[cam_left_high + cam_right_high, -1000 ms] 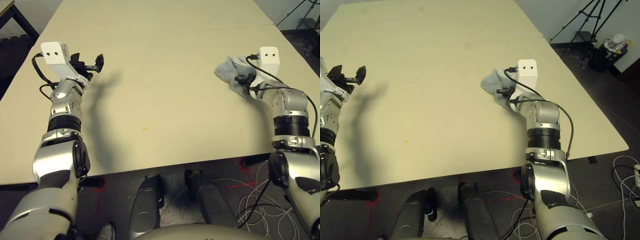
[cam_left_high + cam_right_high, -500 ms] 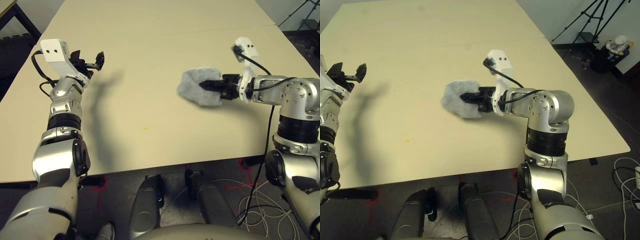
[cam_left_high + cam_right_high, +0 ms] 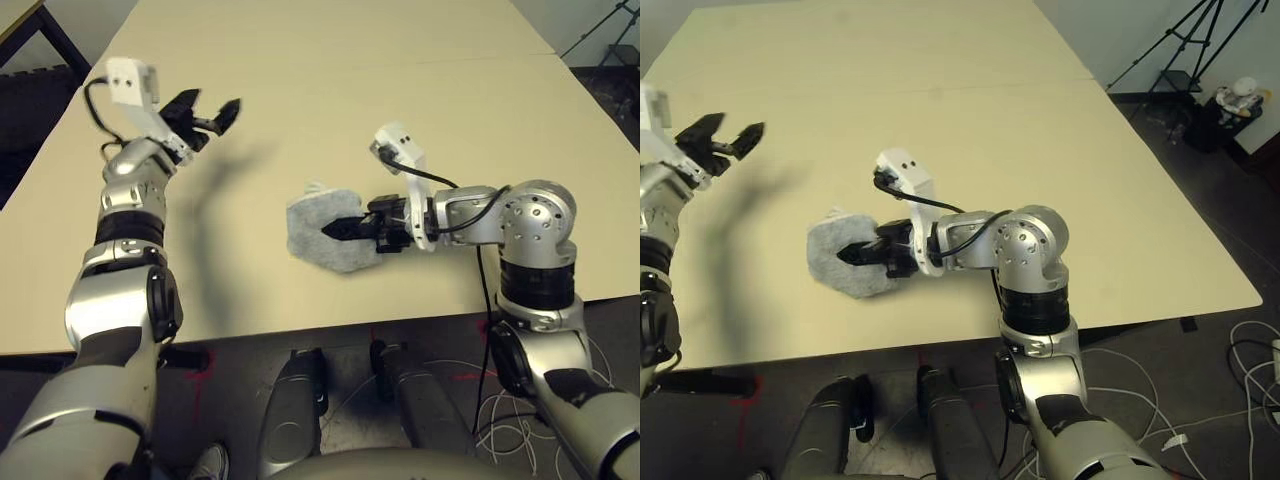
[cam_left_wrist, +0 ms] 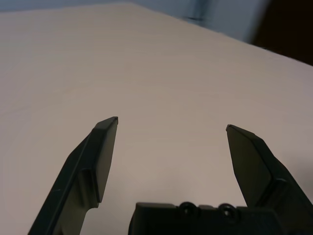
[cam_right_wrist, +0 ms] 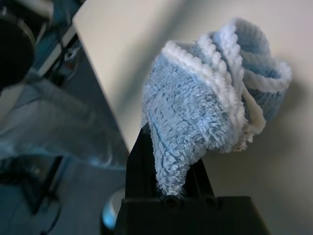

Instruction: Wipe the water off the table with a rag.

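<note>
Left eye view, going left to right: the left gripper (image 3: 212, 110) has lifted and swung inward above the table (image 3: 330, 90), its two fingers spread wide with nothing between them. Further right, the right gripper (image 3: 335, 229) has swept the rag (image 3: 322, 237) from the far right side across to the middle near edge, pinching the cloth tightly while it hangs bunched above the surface. The rag now covers the place where a small orange droplet sat a second ago, so the cloth is probably passing over the water.
</note>
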`<state>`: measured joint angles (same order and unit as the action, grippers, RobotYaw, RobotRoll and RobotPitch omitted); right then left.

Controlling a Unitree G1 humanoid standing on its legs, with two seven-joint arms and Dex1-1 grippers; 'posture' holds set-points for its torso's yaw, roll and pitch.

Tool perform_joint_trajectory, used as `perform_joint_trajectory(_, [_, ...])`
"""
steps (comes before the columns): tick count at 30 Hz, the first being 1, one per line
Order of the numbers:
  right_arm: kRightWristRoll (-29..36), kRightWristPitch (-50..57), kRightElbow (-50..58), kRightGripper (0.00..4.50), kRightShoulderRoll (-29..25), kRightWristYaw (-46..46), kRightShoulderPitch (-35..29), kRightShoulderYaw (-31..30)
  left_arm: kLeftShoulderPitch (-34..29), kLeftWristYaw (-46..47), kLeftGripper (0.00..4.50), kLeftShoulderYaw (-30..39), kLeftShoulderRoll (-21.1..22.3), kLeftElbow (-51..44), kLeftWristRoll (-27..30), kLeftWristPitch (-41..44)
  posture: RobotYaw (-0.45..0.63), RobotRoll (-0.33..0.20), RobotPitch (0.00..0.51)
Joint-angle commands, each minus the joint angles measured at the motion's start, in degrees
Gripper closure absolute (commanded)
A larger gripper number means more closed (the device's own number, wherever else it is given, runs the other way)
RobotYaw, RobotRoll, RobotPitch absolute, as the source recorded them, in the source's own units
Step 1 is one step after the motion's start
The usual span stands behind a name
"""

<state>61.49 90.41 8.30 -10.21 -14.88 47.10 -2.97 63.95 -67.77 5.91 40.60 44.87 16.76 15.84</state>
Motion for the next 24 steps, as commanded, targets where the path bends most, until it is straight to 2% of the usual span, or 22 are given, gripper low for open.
perform_joint_trajectory(1, [5.3,2.1,-2.0,4.48,0.8,3.0,1.4,-2.5,4.7,-7.1,0.00,-3.1,3.2,-3.2,0.1,8.9,0.02,0.000,0.249])
perform_joint_trajectory(3, [6.6,2.1,-3.3,4.48,1.7,4.8,1.7,-3.0,6.6,-8.7,0.00,-3.6,3.8,-3.6,-0.1,10.5,0.02,0.000,0.250])
perform_joint_trajectory(5, [2.7,2.1,-5.9,4.48,4.5,7.5,0.5,-2.9,7.6,-7.7,0.00,-3.0,3.0,-2.8,-0.2,9.8,0.03,0.000,0.250])
perform_joint_trajectory(15, [-8.0,2.1,-12.0,4.48,12.6,13.1,0.3,1.8,3.5,-5.4,0.00,-2.1,-0.1,-3.7,-0.1,8.7,0.01,0.000,0.253])
perform_joint_trajectory(20, [-13.2,1.9,-12.2,4.48,14.0,15.1,0.6,5.7,3.0,-4.7,0.00,-1.8,-0.7,-4.0,0.2,8.8,0.00,0.000,0.254])
perform_joint_trajectory(24, [-17.0,1.1,-12.3,4.48,13.1,15.7,2.3,8.9,3.0,-4.3,0.00,-1.7,-0.9,-3.6,0.2,8.5,0.00,0.000,0.254])
